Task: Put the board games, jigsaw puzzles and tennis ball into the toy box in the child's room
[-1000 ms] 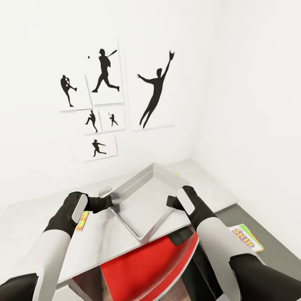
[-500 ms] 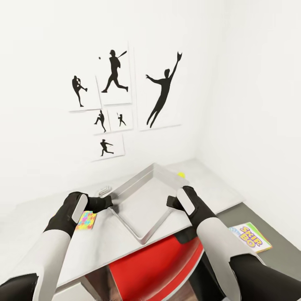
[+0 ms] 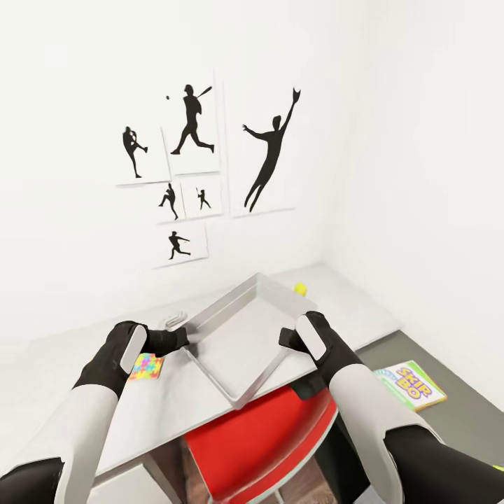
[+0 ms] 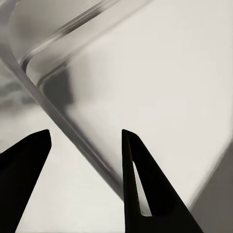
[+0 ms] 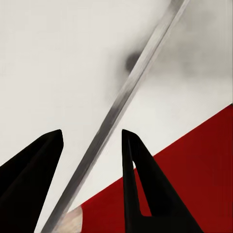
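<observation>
In the head view the toy box (image 3: 241, 336) is seen tilted over the table (image 3: 63, 357) between the left gripper (image 3: 183, 337) and right gripper (image 3: 285, 339), and in each wrist view a rim is straddled by parted jaws.

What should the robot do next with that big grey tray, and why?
Probably push the shallow pale grey toy box further onto the pale grey table: the left end effector and right end effector straddle its rims, and its near corner hangs past the table edge above a red chair.
</observation>
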### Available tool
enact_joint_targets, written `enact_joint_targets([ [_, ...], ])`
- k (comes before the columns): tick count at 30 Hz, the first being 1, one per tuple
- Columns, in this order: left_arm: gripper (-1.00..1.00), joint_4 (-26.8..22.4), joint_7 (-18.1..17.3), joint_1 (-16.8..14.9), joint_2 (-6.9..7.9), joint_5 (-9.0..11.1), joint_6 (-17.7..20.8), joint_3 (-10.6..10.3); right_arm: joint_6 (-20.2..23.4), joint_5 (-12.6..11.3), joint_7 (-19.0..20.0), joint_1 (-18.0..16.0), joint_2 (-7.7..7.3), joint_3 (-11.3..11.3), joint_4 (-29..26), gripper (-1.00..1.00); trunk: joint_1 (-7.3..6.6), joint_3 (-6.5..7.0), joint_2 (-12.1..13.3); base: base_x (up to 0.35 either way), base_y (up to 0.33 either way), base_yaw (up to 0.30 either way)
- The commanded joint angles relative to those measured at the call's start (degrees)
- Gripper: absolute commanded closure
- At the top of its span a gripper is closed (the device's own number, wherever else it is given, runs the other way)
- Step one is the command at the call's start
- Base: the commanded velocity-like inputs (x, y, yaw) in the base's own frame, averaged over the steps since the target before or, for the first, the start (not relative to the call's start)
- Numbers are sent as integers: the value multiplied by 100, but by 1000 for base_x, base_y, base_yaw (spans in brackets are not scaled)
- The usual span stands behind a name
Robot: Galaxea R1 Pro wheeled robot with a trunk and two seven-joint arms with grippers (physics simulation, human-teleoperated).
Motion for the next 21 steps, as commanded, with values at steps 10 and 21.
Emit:
enact_joint_targets([
  [10, 100, -3, -47, -4, 0, -197, 11, 13, -45, -236, -40, -8, 0, 13, -6, 100, 3, -12, -14, -2, 103, -107],
  [21, 100, -3, -52, -4, 0, -197, 11, 13, -45, -236, -45, -8, 0, 13, -6, 100, 3, -12, -14, 0, 122, -65],
])
